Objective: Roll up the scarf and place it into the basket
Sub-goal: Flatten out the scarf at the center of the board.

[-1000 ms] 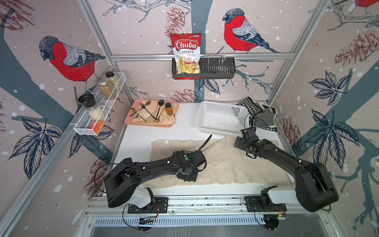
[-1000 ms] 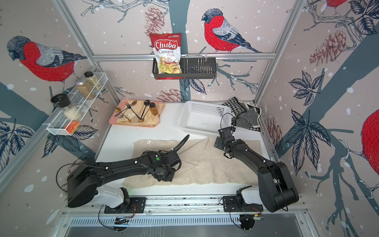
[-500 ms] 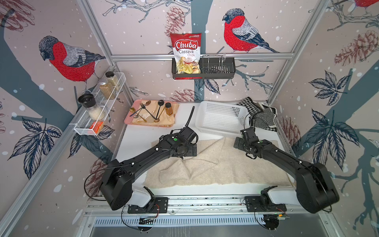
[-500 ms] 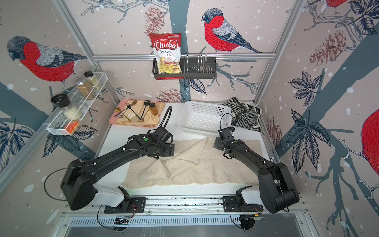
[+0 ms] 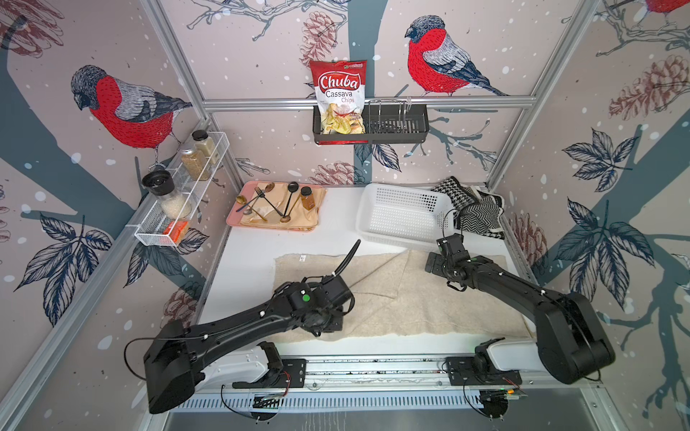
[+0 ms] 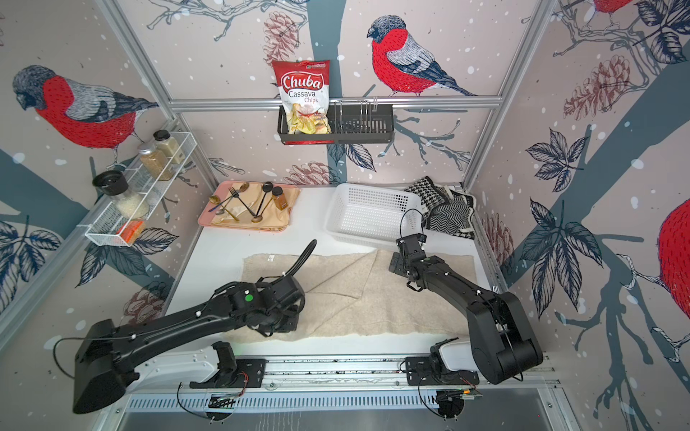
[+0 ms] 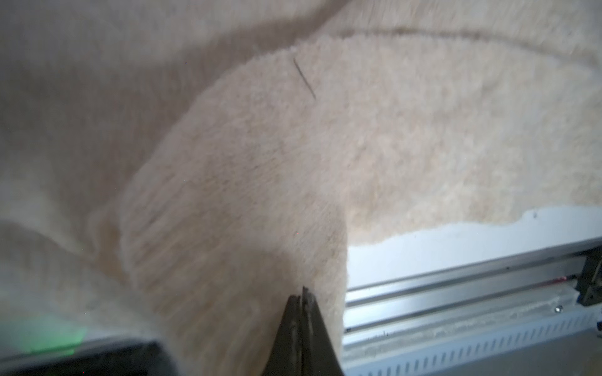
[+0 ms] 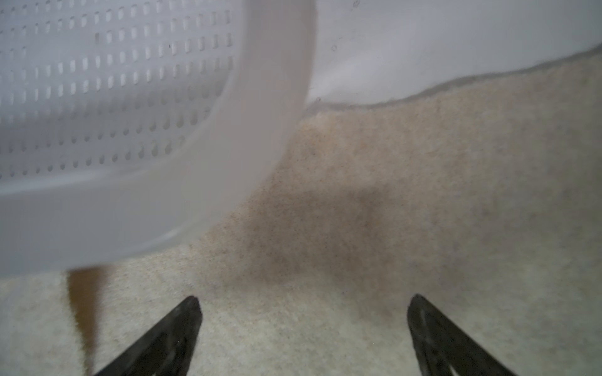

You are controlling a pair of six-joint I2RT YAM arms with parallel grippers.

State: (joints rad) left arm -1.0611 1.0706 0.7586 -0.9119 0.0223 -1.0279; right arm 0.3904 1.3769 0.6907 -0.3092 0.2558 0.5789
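Bullfinch-and-pinecone wallpaper (image 5: pixel 130 108) on three walls, aluminium frame rails (image 5: pixel 261 101), white tabletop (image 5: pixel 254 246), even soft light.

bare table (image 5: pixel 261 244) open between pink tray (image 5: pixel 230 220) and scarf (image 5: pixel 429 298), basket (image 5: pixel 392 239) (rim just ahead) close before right tool (image 8: pixel 303 299)

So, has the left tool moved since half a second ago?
Yes. The left tool has pulled back from near the pink tray toward the front rail, over the scarf.
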